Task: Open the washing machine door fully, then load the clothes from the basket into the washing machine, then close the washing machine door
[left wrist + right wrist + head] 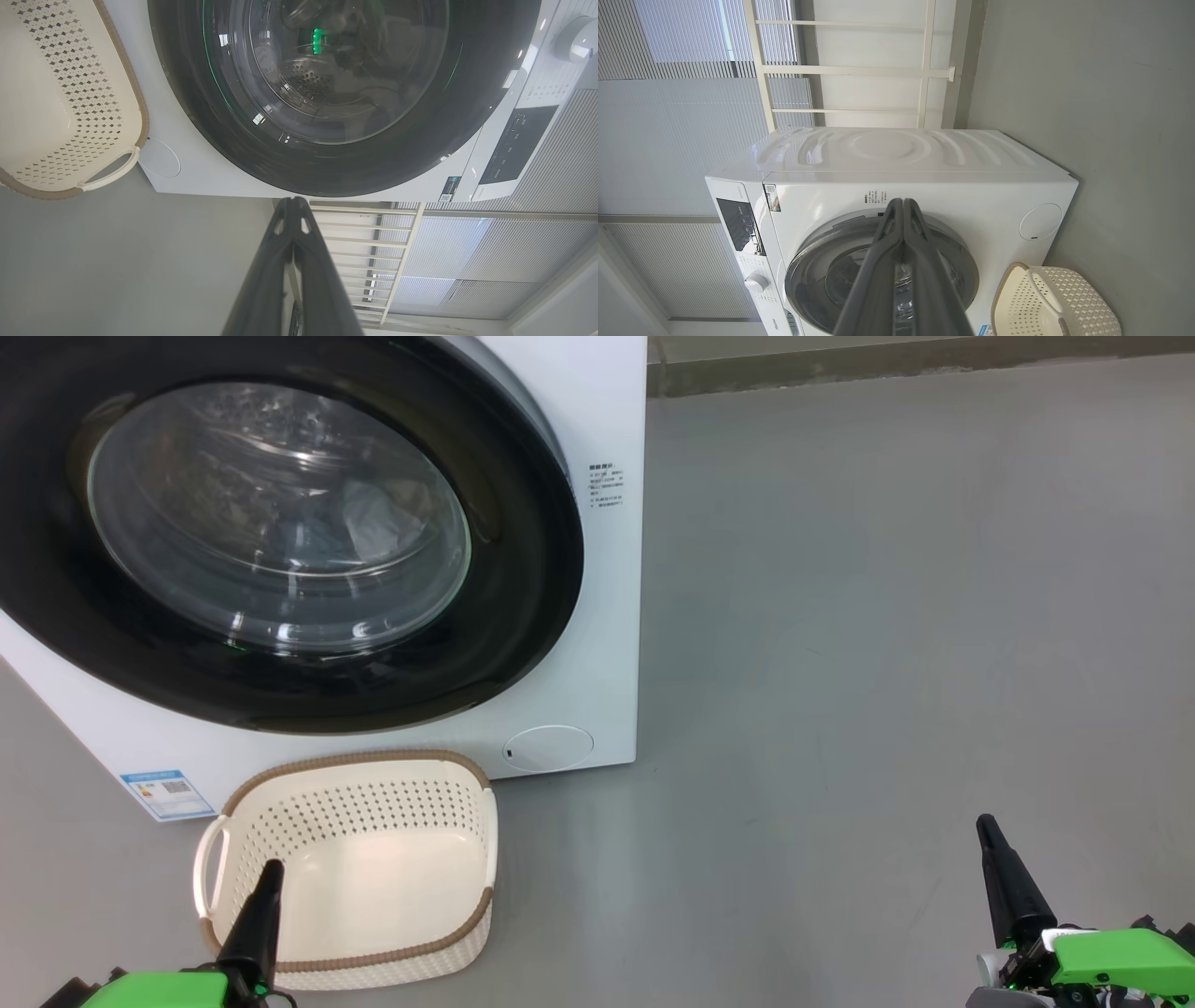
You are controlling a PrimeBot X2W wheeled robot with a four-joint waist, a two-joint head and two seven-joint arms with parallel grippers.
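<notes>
The washing machine fills the upper left of the head view. The washing machine door lies closed against its front. Through the glass bowl, pale clothes rest inside the drum. The basket stands on the floor just below the door, with nothing inside it. My left gripper is shut and empty, its tip over the basket's near left side. My right gripper is shut and empty over bare floor far to the right. In the wrist views, the left gripper and right gripper both point at the door.
Grey floor stretches to the right of the machine up to a wall base. A round flap sits at the machine's lower right and a blue label at its lower left. White railing and blinds stand behind the machine.
</notes>
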